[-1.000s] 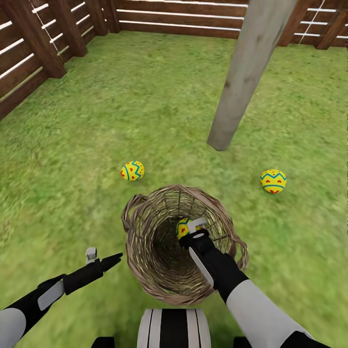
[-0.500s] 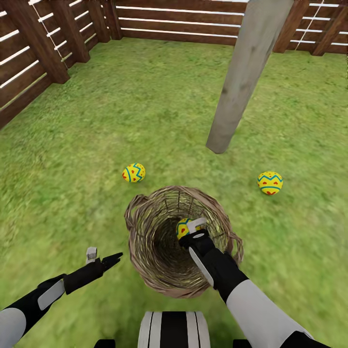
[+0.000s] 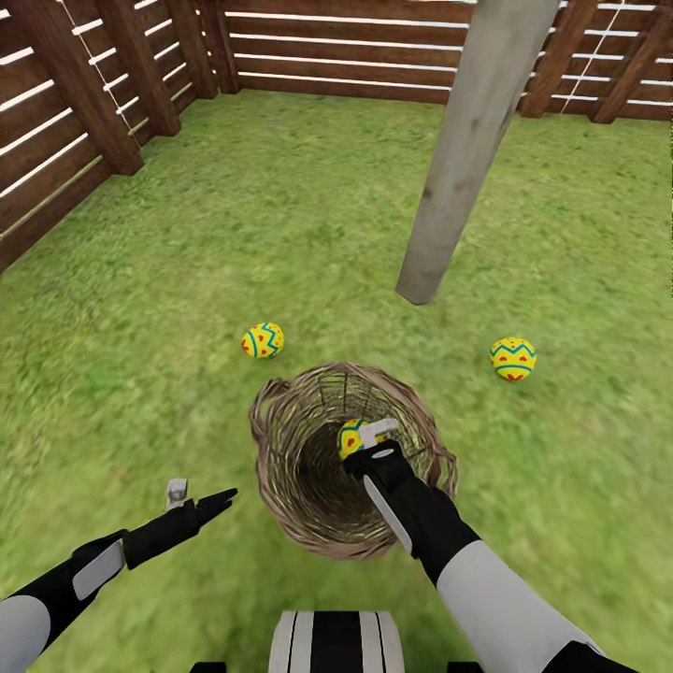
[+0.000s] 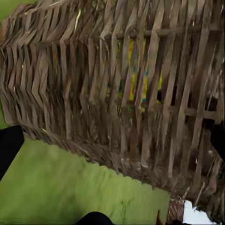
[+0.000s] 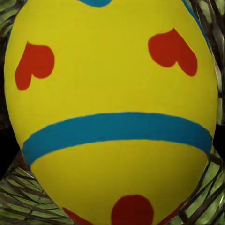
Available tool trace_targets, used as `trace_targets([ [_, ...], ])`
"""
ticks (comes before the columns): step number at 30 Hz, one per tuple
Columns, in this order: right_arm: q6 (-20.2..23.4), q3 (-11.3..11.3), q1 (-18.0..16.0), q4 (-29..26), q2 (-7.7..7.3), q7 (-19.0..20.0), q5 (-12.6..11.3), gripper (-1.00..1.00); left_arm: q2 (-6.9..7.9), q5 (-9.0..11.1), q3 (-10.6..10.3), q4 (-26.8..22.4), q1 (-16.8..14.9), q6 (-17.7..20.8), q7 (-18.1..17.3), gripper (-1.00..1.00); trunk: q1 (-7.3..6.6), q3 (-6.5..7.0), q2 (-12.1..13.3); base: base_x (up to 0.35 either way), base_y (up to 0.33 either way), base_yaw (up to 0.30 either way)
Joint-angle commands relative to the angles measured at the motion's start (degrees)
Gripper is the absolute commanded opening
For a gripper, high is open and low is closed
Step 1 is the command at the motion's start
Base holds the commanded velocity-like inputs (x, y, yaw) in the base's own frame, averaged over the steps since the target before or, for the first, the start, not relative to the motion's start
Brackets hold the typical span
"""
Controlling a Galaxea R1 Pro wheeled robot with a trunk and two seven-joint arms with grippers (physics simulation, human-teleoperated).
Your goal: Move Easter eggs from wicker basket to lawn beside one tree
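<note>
One egg [image 3: 351,437], upright, sits gripped in the right jaws inside the basket [image 3: 280,439]; left jaws spread apart.

tree [image 3: 463,154] – crown cut off | wicker basket [image 3: 350,458] – base hidden

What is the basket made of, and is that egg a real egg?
The basket looks like brown woven wicker: see-through strips, seen close in the left wrist view. The egg in the right gripper looks smooth and painted, maybe plastic; I cannot tell if it is real.
</note>
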Motion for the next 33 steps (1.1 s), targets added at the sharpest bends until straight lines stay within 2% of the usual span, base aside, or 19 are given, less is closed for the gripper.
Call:
trace_targets([
  [1, 0.2, 0.2, 0.0, -0.3, -0.02, -0.5, -0.7, -1.00, 0.04, 0.6, -0.4, 0.0, 0.0, 0.6, -0.1, 1.00, -0.25, 0.25, 0.4, -0.133, 0.000, 0.000],
  [33, 0.2, 0.1, 0.0, -0.9, -0.01, -0.3, -1.0, -1.00, 0.03, 0.5, -0.4, 0.0, 0.0, 0.6, -0.1, 1.00, -7.28, 8.93, 13.2, -0.093, 0.016, 0.000],
])
